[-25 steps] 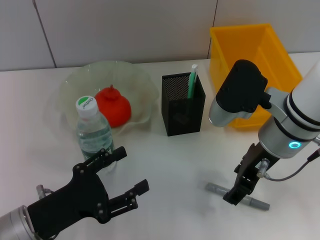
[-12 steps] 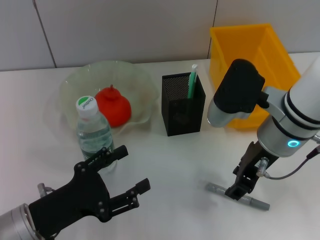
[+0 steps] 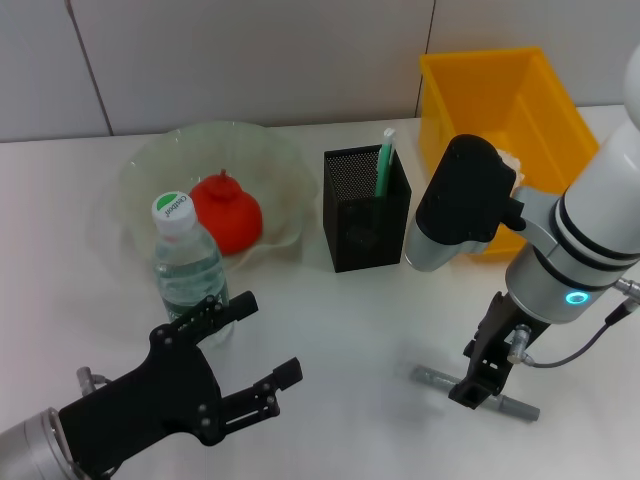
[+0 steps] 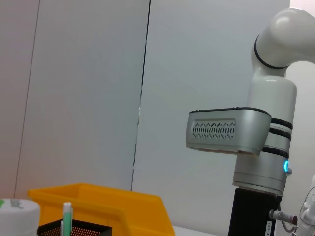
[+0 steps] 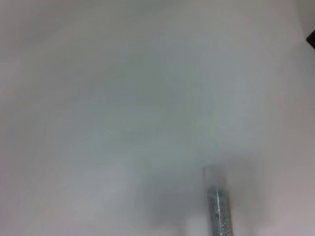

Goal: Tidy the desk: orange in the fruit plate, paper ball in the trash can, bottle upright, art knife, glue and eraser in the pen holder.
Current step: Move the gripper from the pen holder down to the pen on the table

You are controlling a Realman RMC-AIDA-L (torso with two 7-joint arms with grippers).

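Lower right, the right gripper (image 3: 476, 385) has its jaws part open over the slim grey metal art knife (image 3: 512, 405) lying on the white bench (image 3: 370, 330); lower left, the left gripper (image 3: 262, 350) hovers, jaws open.

My right hand (image 3: 481, 381) is black, over the grey art knife (image 3: 430, 377) on the white bench (image 3: 350, 330). My left hand (image 3: 225, 360) is black too. The trash can (image 3: 540, 100) is yellow, the pen holder (image 3: 365, 225) black mesh, the orange (image 3: 227, 215) red-orange, the bottle (image 3: 187, 265) clear with a white, green-printed cap.
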